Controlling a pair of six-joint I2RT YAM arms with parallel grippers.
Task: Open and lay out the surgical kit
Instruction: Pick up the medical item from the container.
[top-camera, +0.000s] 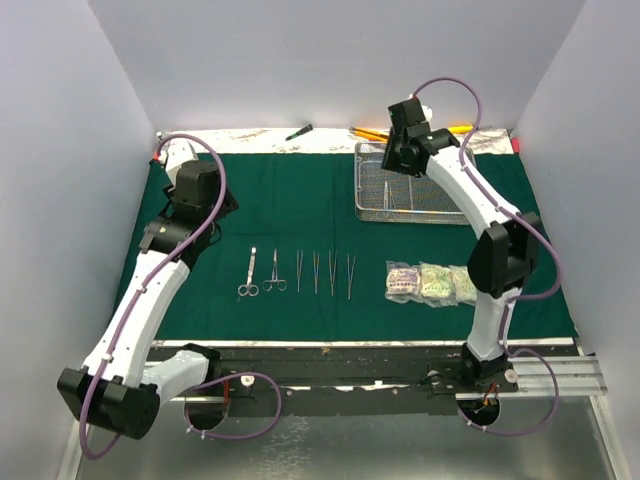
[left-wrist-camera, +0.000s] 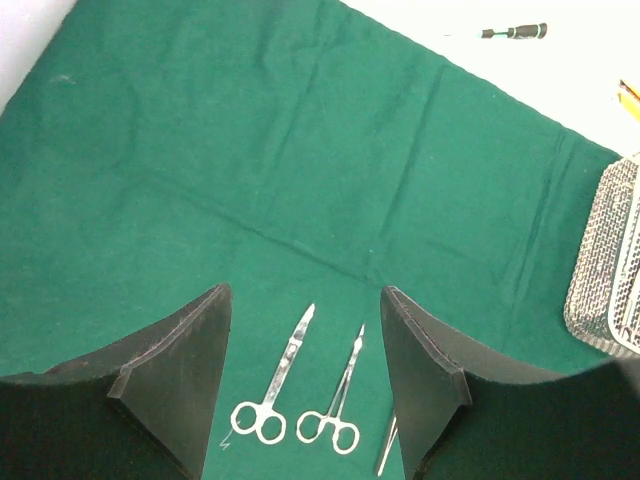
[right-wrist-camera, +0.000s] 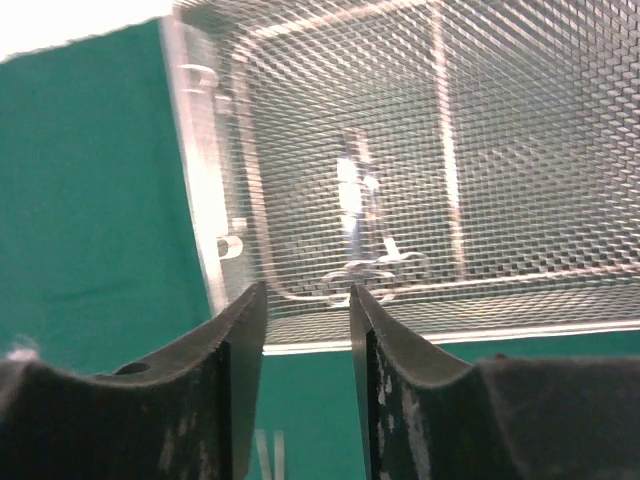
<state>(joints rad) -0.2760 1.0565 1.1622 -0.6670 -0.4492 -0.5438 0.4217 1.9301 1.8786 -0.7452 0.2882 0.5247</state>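
The dark green cloth (top-camera: 300, 200) lies spread flat on the table. On it, in a row, lie scissors (top-camera: 248, 275), a clamp (top-camera: 274, 272) and several tweezers (top-camera: 323, 272). Three clear packets (top-camera: 432, 282) lie to their right. The wire-mesh tray (top-camera: 402, 188) stands at the back right with two ringed instruments inside. My left gripper (left-wrist-camera: 305, 292) is open and empty above the cloth, beyond the scissors (left-wrist-camera: 275, 385) and clamp (left-wrist-camera: 338, 400). My right gripper (right-wrist-camera: 306, 290) is open a little and empty, well above the tray (right-wrist-camera: 200, 180).
A green-handled screwdriver (top-camera: 299, 131) and orange and yellow pens (top-camera: 370, 132) lie on the bare strip behind the cloth. White walls close in the left, back and right. The tray's edge (left-wrist-camera: 600, 270) shows at the right of the left wrist view.
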